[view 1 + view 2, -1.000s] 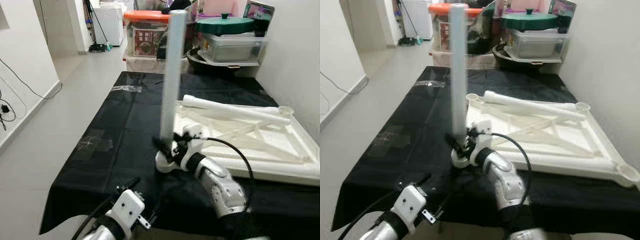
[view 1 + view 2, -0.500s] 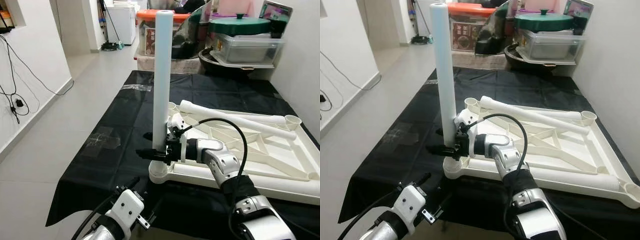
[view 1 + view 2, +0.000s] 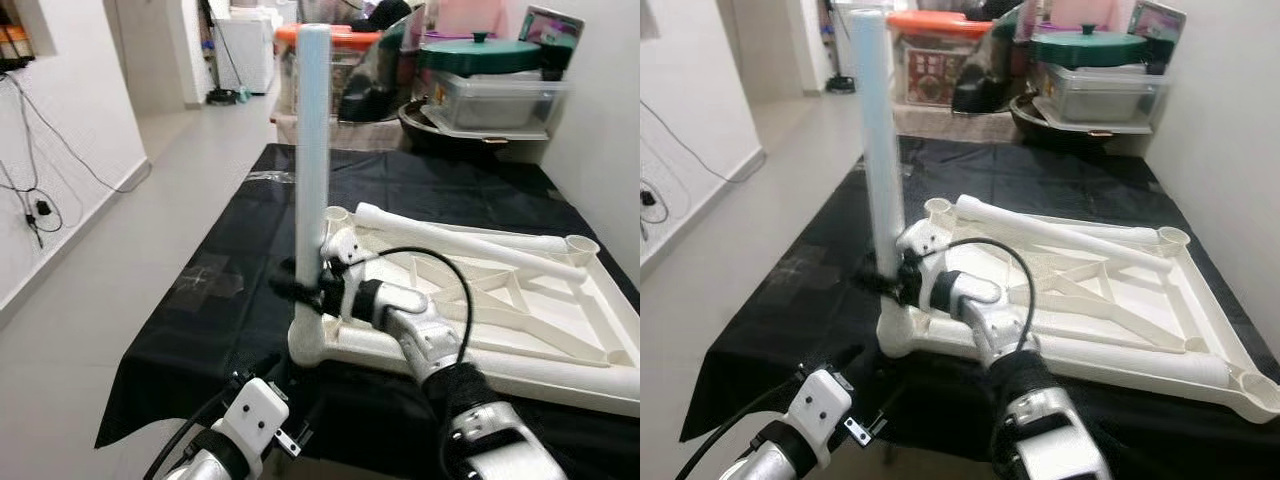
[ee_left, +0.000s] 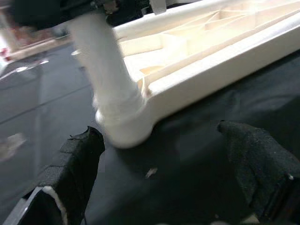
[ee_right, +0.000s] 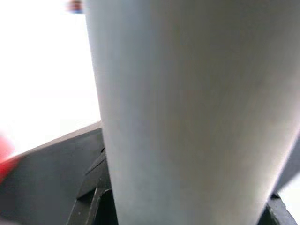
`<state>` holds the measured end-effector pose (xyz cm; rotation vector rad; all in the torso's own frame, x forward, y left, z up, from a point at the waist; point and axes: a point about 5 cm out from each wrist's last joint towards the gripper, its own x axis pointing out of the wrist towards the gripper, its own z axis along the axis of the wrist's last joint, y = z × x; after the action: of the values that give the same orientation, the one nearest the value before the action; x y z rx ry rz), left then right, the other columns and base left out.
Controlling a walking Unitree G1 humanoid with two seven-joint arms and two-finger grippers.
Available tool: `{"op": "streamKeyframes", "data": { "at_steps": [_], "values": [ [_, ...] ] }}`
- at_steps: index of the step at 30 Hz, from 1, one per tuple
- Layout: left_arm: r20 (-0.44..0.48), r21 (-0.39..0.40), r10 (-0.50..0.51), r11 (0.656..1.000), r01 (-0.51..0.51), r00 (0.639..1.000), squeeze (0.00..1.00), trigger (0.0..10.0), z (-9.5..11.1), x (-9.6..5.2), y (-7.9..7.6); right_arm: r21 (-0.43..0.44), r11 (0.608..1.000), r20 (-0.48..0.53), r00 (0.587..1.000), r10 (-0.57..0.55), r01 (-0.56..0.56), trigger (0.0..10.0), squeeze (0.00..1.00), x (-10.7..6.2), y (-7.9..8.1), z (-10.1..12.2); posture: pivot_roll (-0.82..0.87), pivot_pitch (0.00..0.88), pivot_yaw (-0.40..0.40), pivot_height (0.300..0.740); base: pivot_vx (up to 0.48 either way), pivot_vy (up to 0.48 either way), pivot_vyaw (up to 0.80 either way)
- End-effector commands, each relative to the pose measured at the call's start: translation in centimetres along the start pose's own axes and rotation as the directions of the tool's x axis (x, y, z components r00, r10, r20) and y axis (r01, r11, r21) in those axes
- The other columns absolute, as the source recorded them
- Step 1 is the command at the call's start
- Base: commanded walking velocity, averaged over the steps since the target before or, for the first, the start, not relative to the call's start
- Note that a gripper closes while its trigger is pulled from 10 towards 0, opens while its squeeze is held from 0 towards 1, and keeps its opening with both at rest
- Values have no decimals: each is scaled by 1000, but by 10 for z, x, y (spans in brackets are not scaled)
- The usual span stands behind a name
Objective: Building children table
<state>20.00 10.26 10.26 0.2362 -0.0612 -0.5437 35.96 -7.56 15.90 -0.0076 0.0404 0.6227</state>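
In the eye views the right gripper (image 3: 300,290), left of centre, is closed round the foot of the upright white table leg (image 3: 312,150), which stands in the near-left corner socket of the upturned white tabletop (image 3: 520,300); its wrist view, from close up, adds only the pale leg between two black fingers (image 5: 93,206). The left gripper (image 4: 164,173), low at the bottom left of the eye views, shows in its own wrist view spread wide just short of that corner socket, holding nothing. The tabletop lies on a black cloth (image 3: 240,250) over a table, with a second white leg (image 3: 460,232) resting across its far side, stacked plastic storage boxes (image 3: 480,90) beyond at the upper right, and a pale tiled floor (image 3: 140,220) running along a white wall on the left.
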Motion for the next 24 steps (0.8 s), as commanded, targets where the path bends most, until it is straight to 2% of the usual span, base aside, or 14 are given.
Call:
{"op": "streamKeyframes", "data": {
  "at_steps": [1,6,10,11,13,14,15,17,18,19,20,22,23,24],
  "values": [
    [-10,-7,-7,1000,6,1000,0,10000,-3,-2,0,28,934,-101,931,-352,356,0,0,-22,-31,-21,96,0,-49,740,0,0,0],
    [-11,-6,-16,1000,16,1000,0,10000,-4,-1,0,105,723,-102,730,-676,683,0,0,-53,-31,-25,98,0,-49,740,0,0,0],
    [-12,-3,-14,1000,14,1000,0,10000,-4,0,0,170,668,-91,687,-721,724,0,0,-58,-15,-26,103,0,-50,740,0,0,0],
    [-12,-3,-12,1000,12,1000,0,10000,-4,0,1,198,708,-78,731,-678,678,2941,0,-53,-6,-27,101,0,-50,740,0,0,0],
    [-12,-2,-11,1000,11,1000,0,10000,-4,0,1,217,730,-69,756,-651,648,2941,0,-48,0,-28,100,0,-50,740,0,0,0],
    [-12,-2,-11,1000,11,1000,0,10000,-4,1,0,214,784,-31,806,-591,583,10000,0,-42,8,-27,100,0,-50,740,0,0,0],
    [-11,-3,-11,1000,11,1000,0,10000,-4,1,0,217,822,0,842,-540,527,10000,882,-37,14,-26,100,0,-49,740,0,0,0],
    [-11,-3,-11,1000,11,1000,0,10000,-4,1,0,215,841,19,859,-512,496,10000,882,-35,17,-25,100,0,-49,740,0,0,0],
    [-10,-3,-11,1000,11,1000,0,10000,-4,1,0,225,853,17,874,-486,471,10000,1000,-34,19,-25,97,0,-50,740,0,0,0],
    [-10,-4,-11,1000,11,1000,0,10000,-4,1,0,209,885,37,901,-432,415,10000,1000,-33,17,-24,94,0,-50,740,0,0,0],
    [-9,-5,-11,1000,11,1000,0,10000,-4,1,0,216,926,32,945,-325,310,10000,0,-31,16,-25,94,0,-50,740,0,0,0],
    [-8,-7,-11,1000,11,1000,0,10000,-4,2,0,209,966,44,986,-162,150,10000,0,-31,11,-24,93,0,-49,740,0,0,0],
    [-8,-7,-13,1000,13,1000,0,10000,-4,2,0,179,983,3,999,41,-41,10000,0,-34,6,-28,92,0,-48,740,0,0,0],
    [-8,-7,-13,1000,13,1000,0,10000,-4,2,0,179,983,3,999,41,-41,10000,0,-34,6,-28,92,0,-48,740,0,0,0]
  ]
}}
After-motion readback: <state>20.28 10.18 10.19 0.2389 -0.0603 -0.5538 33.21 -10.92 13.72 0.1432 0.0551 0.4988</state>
